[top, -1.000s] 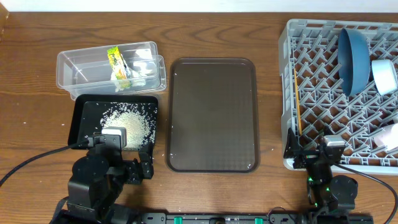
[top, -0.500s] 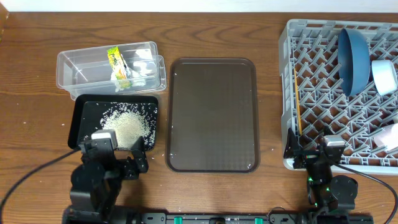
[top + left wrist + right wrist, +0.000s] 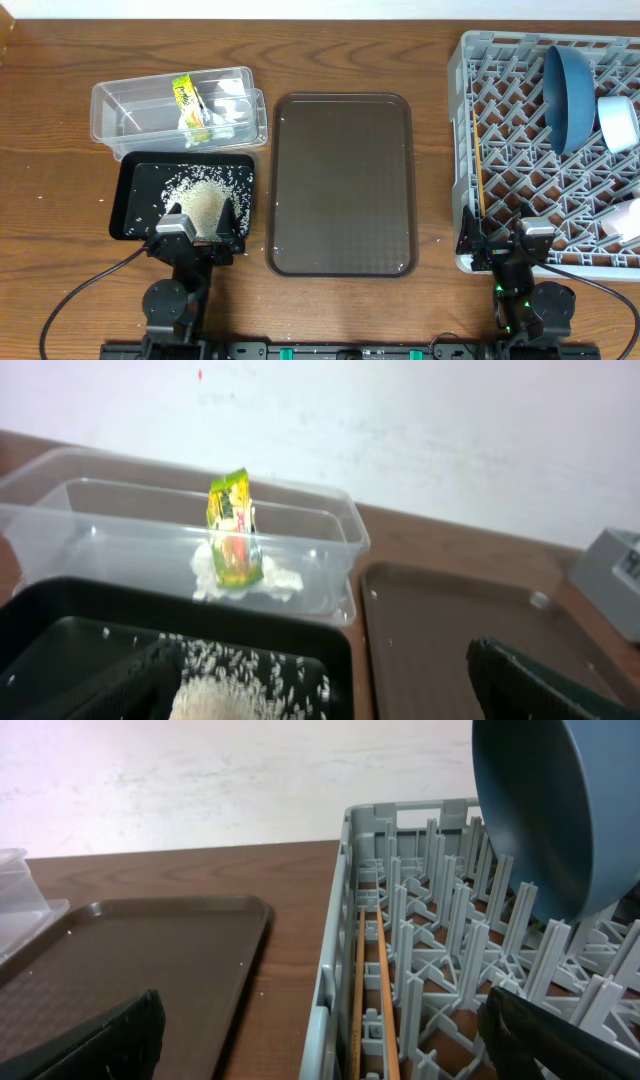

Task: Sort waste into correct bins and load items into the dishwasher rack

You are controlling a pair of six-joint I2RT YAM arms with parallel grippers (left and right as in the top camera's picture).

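Observation:
The clear tub (image 3: pixel 110 108) holds the yellow-green wrapper (image 3: pixel 187 104) and white tissue (image 3: pixel 228 118); both show in the left wrist view, wrapper (image 3: pixel 232 530) and tissue (image 3: pixel 245 578). The black tray (image 3: pixel 133 180) holds rice grains (image 3: pixel 205 200). The grey rack (image 3: pixel 465 130) holds the blue plate (image 3: pixel 568 95), a white bowl (image 3: pixel 618 120), chopsticks (image 3: pixel 478 165) and a cup (image 3: pixel 625 220) at the right edge. My left gripper (image 3: pixel 201 222) is open and empty over the black tray's front edge. My right gripper (image 3: pixel 497 240) is open and empty at the rack's front left corner, chopsticks (image 3: pixel 372 990) between its fingers' view.
A large brown serving tray (image 3: pixel 342 185) lies between the bins and the rack, and shows in both wrist views (image 3: pixel 450 630) (image 3: pixel 130 950). A few stray grains lie on the wood table (image 3: pixel 50 200) around the black tray.
The left arm has come down and straightened; its gripper now points at the black tray's front. The right arm has not moved.

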